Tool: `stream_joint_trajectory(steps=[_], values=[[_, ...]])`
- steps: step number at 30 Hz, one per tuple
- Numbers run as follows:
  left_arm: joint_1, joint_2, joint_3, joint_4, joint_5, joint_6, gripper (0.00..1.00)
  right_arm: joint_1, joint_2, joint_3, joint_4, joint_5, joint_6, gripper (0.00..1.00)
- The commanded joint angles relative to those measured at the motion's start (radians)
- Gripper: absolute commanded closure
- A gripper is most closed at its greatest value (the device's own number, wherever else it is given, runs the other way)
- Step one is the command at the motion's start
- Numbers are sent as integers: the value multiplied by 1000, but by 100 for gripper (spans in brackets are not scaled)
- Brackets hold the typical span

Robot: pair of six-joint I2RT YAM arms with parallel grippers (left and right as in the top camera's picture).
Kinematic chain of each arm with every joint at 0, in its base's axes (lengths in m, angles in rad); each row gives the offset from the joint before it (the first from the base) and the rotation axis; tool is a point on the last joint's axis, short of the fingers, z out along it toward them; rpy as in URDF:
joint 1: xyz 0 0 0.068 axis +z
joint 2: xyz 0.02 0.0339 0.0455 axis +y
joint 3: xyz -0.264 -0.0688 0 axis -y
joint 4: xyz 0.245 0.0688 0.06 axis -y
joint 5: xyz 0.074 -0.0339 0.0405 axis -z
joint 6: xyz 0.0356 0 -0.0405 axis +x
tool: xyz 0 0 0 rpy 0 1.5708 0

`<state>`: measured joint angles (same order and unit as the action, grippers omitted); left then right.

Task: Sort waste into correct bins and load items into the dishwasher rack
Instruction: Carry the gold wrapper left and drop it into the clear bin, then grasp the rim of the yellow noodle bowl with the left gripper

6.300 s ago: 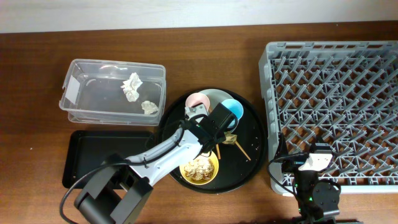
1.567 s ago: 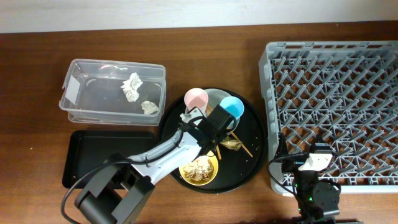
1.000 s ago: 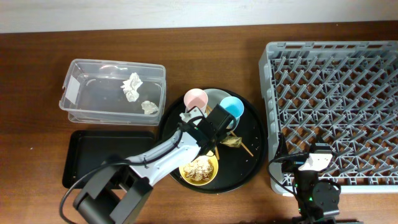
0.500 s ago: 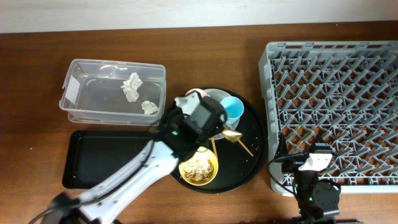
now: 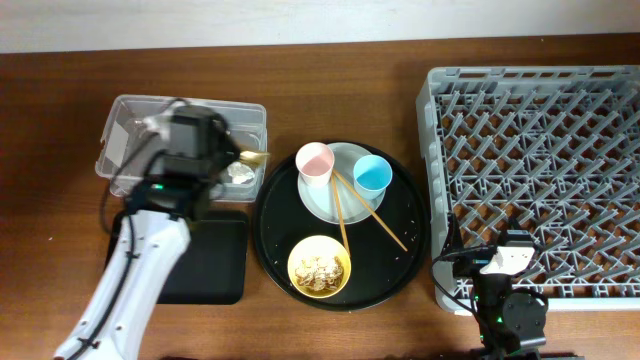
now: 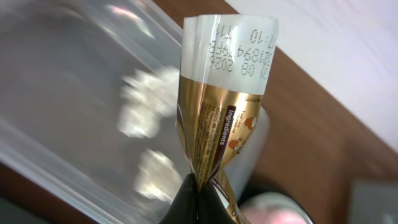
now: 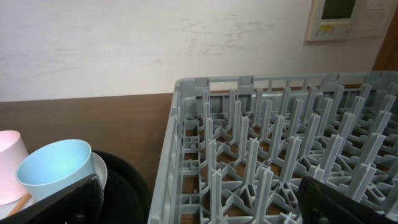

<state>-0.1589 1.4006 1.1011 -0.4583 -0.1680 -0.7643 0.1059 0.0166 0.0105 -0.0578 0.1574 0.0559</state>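
Gold-brown wrapper point(image 6: 217, 124) pinched tight in the left gripper point(image 6: 198, 204) over the right end of the clear tub point(image 6: 56, 118).
Fingertips cut off at the frame edge; tissue wads point(image 6: 146, 106) blurred. The right gripper point(image 7: 202, 202), fingers spread and empty, hung over the grey rack point(image 7: 261, 143). Brown wooden table point(image 5: 60, 80), white wall point(image 7: 124, 43).

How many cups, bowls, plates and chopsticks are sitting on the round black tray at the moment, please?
Cups: 2 (pink cup, blue cup)
Bowls: 1 (yellow bowl)
Plates: 1 (plate)
Chopsticks: 2 (chopsticks)
Total: 6
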Motion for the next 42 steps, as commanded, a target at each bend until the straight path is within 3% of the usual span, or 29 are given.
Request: stream_joint_trajectory(steps=[1,9,10,13,14,16,17,20,25,27,30,34,42], values=[[83,9,-6,2,-10,25,100,5,-4,-5,-7,12,5,2],[163,139,-6,68,-13,25,100,5,-4,-5,-7,12,5,2],[170,146,-6,74,-13,25,95,5,-4,-5,-7,12,5,2],[185,140,-6,83,-13,25,60,5,-4,-5,-7,12,5,2],[185,134,-6,85,-13,25,36,5,-4,-5,-7,12,5,2],[185,118,-6,85,-13,26,18,5,-4,-5,-7,12,5,2],[185,109,-6,84,-12,26,16,5,-4,-5,-7,12,5,2],[185,74,-6,80,47,43,15,5,-4,-5,-7,12,5,2],[179,-51,-6,-2,486,145,16,5,-4,-5,-7,12,5,2],[149,-97,-6,-84,575,152,20,5,-4,-5,-7,12,5,2],[50,-144,-6,-197,587,153,26,5,-4,-5,-7,12,5,2],[-133,-153,-6,-291,578,193,43,5,-4,-5,-7,12,5,2],[-510,-116,-6,-347,325,172,64,5,-4,-5,-7,12,5,2]])
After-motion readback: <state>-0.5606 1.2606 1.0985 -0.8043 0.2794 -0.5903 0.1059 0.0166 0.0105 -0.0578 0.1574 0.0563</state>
